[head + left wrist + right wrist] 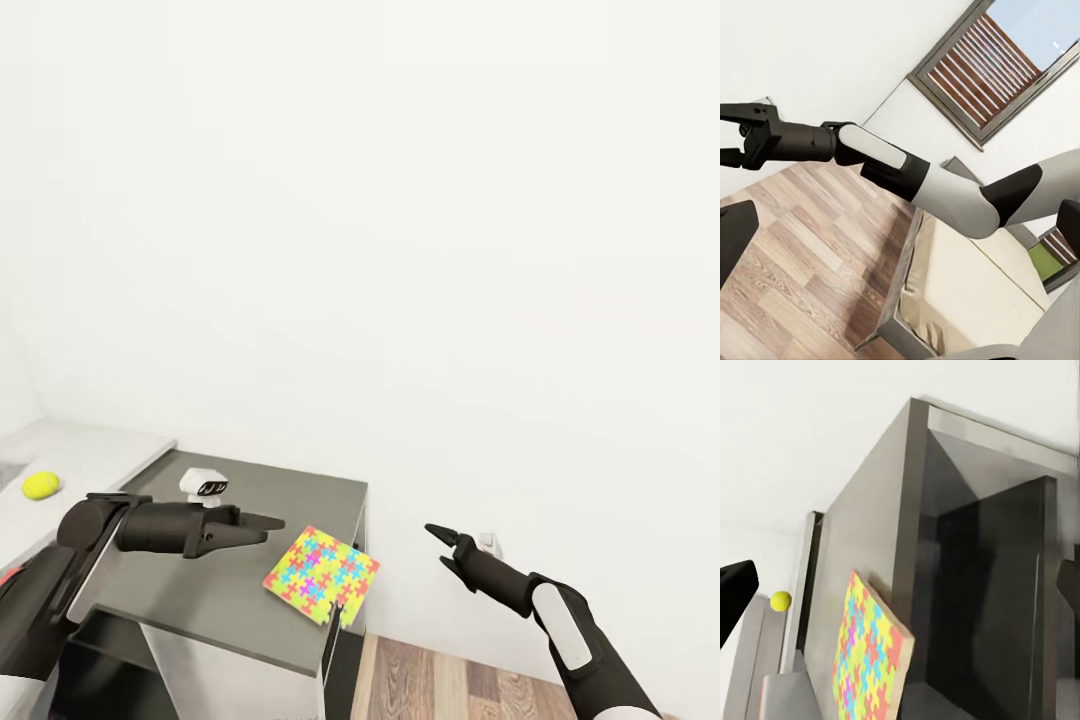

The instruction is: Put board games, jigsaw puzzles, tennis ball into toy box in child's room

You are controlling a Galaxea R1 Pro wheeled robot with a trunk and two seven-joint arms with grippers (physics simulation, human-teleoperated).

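Left pincer (268, 522): fingers spread, empty, above the dark grey table section (230, 590). Right pincer (437, 545): fingers spread, empty, out past the table's end over the wood floor (450, 685). Jigsaw puzzle (322, 574): lies between the pincers, overhanging the table corner; tennis ball (41, 485): on the white top, well behind the left pincer.

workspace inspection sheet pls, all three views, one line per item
surface: dark grey desk section joined to a white top at far left
job's things: jigsaw puzzle overhanging the grey section's front corner; tennis ball on the white top
clutter: small white object on the grey section
grippers: left gripper above the grey top, open; right gripper open, off the desk, empty
cables: nothing seen
surroundings: white wall; wood-plank floor; bed; window
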